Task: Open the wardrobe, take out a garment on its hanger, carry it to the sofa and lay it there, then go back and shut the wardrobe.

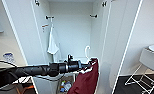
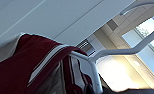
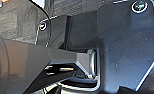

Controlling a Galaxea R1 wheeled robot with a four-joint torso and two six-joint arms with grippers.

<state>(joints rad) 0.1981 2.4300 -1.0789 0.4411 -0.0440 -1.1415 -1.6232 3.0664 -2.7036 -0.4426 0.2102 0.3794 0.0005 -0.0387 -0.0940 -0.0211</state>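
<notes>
The left gripper (image 1: 89, 65) has its fingers closed on the hanger (image 1: 87, 52), just below the curved hook, which stands free of the rail in front of the open wardrobe (image 1: 73, 30); the right arm's fingers are open. The garment (image 1: 86, 78) hangs dark red beneath the hold. A white shirt (image 1: 53, 42) hangs inside on the left. To do this well, I judge, keep the hanger level and the jacket clear of the doors while drawing back
</notes>
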